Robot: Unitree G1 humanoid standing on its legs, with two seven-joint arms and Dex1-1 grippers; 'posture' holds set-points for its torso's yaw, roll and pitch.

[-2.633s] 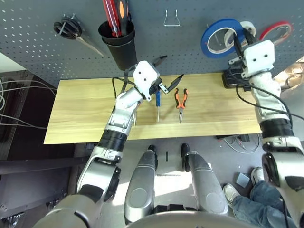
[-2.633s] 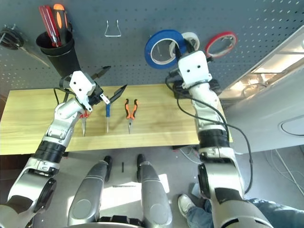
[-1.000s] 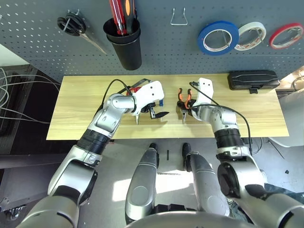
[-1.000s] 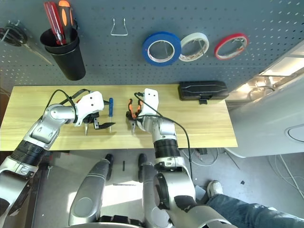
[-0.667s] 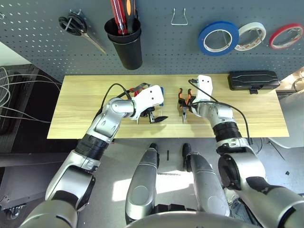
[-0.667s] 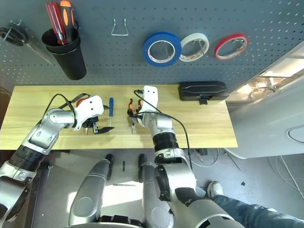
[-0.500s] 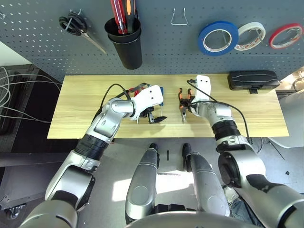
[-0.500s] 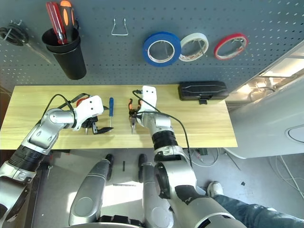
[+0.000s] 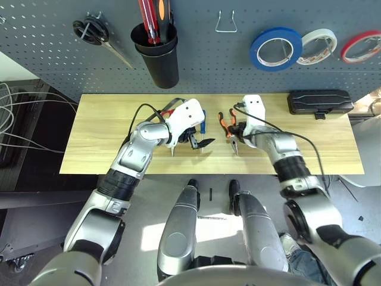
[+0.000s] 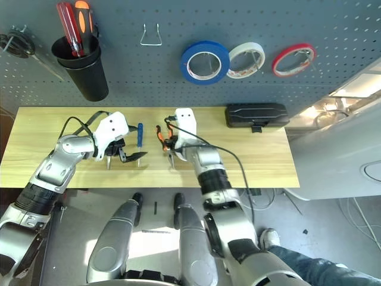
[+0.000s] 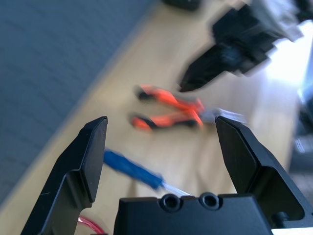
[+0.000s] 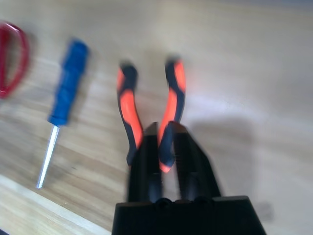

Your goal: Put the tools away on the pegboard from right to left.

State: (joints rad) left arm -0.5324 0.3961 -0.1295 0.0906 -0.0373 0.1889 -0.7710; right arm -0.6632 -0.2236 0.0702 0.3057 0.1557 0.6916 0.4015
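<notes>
- Your right gripper (image 12: 164, 134) has its two black fingers drawn together, pinching one handle of the orange-and-black pliers (image 12: 146, 110); a second ago those fingers were already nearly closed over the same tool.
- Just past those closed fingers, the pliers in the head view (image 9: 228, 126) sit tilted, handles leaning toward the left gripper, where half a second ago they lay straight with the nose pointing at the near table edge. Whether they have left the wood I cannot tell.
- Your left gripper (image 11: 166, 147) has its fingers spread wide with nothing between them, as it did a second ago.
- Between and beyond those open fingers, the wrist camera shows the small blue-handled screwdriver (image 11: 132, 169) lying on the table (image 9: 107, 128), with the pliers and the right gripper farther out.
- Seen from the head, the left gripper (image 9: 199, 140) hovers over the screwdriver (image 10: 139, 134), and the red-handled scissors (image 9: 172, 110) lie right behind its wrist, partly hidden.
- Well beyond both grippers, on the pegboard (image 9: 53, 53), the blue tape roll (image 9: 275, 49) hangs on its hook, where 2.6 seconds ago the right gripper was still up against it.
- Next to the blue roll, an empty wire hook (image 9: 226, 24) sits above the pliers.
</notes>
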